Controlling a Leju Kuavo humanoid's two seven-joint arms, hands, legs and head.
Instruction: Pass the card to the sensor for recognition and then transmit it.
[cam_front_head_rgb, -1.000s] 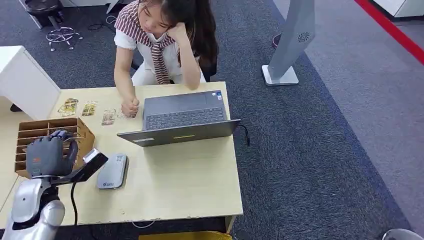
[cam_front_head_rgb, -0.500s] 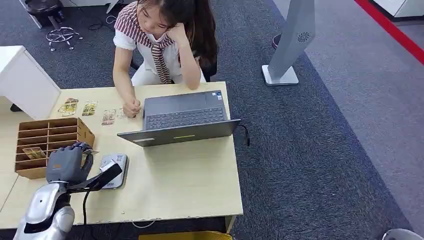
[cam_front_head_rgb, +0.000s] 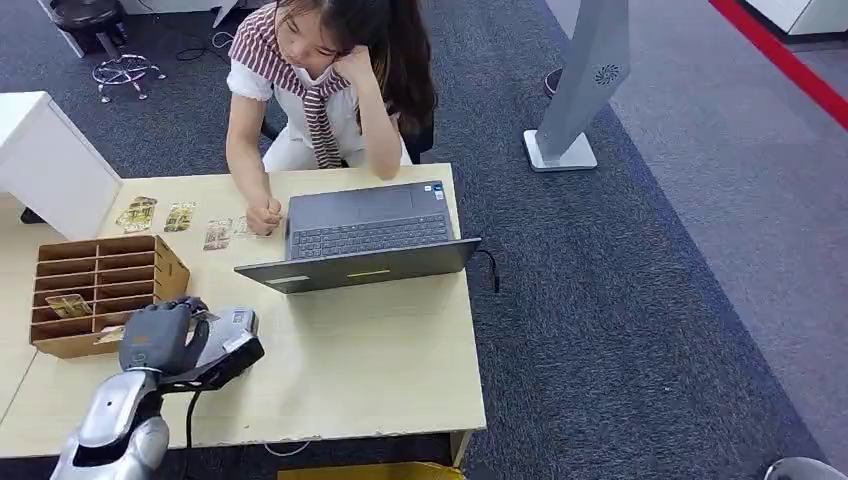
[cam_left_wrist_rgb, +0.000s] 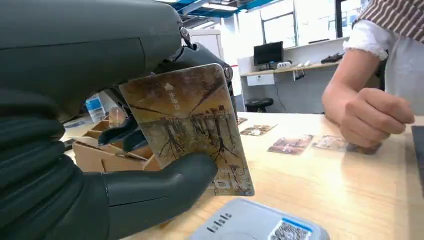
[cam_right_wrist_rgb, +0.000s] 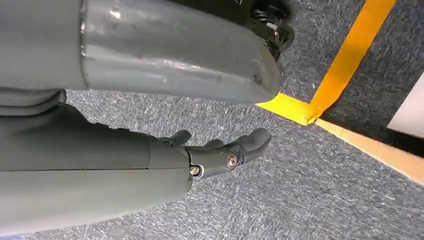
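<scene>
My left hand (cam_front_head_rgb: 160, 335) holds a brown picture card (cam_left_wrist_rgb: 192, 127) between thumb and fingers, just over the near end of the grey card sensor (cam_front_head_rgb: 235, 325) on the wooden table (cam_front_head_rgb: 380, 350). In the left wrist view the card stands upright above the sensor (cam_left_wrist_rgb: 255, 225), and my left hand (cam_left_wrist_rgb: 100, 150) grips its left side. My right hand (cam_right_wrist_rgb: 220, 152) hangs over grey carpet, fingers apart, holding nothing.
A wooden slotted card box (cam_front_head_rgb: 95, 285) stands left of the sensor. Several cards (cam_front_head_rgb: 175, 217) lie at the table's far side. A person (cam_front_head_rgb: 320, 90) sits behind an open laptop (cam_front_head_rgb: 365, 245), fist (cam_left_wrist_rgb: 367, 115) resting on the table.
My left hand has carried the card rightward and nearer, from over the slotted box to the sensor. The person has stayed put.
</scene>
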